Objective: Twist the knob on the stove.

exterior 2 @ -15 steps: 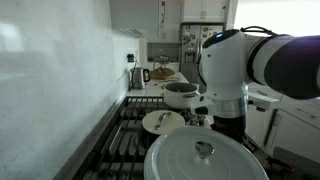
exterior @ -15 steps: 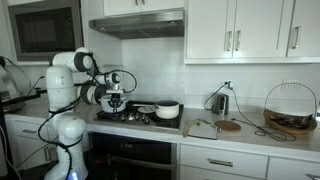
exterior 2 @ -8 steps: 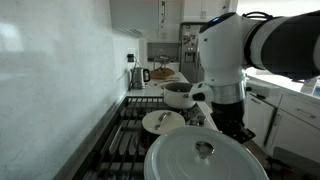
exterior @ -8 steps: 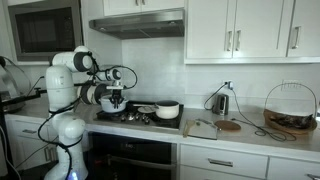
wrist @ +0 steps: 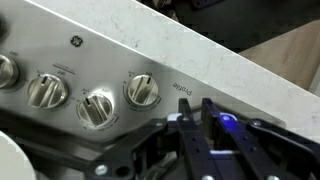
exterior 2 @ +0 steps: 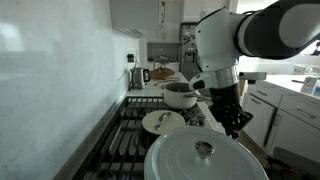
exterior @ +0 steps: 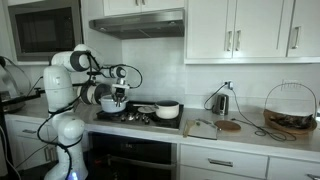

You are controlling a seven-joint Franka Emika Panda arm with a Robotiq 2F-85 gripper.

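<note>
1. Wrist view: the stove (wrist: 100, 55) fills the frame with a brushed-steel front panel, bordered by a pale speckled stone counter (wrist: 235, 75). In both exterior views the stove (exterior: 150, 121) is one flat black cooktop with dark burner grates (exterior 2: 125, 140), below a single steel hood (exterior: 138, 22).
2. One arm (exterior 2: 240, 35), glossy white with rounded joints, stands at the stove's end in an exterior view (exterior: 65, 90) and bends down over the stove's front edge.
3. Three white pieces of cookware sit on the stove. The lidded pot (exterior 2: 205, 158) has a round domed lid with a small handle. Behind it is a flat round lid with a small metal handle. A deeper open pot (exterior 2: 180, 95) stands at the stove's far end, and its contents cannot be made out.
4. One gripper (wrist: 197, 112), black and angular, hangs just beside the stove's panel. Its fingers (wrist: 186, 128) are clear of every knob. They are slightly parted.
5. Four knobs (wrist: 97, 107) line the stove's panel. They are round, ridged and metallic. Three are whole and the fourth is cut off at the frame's edge.
</note>
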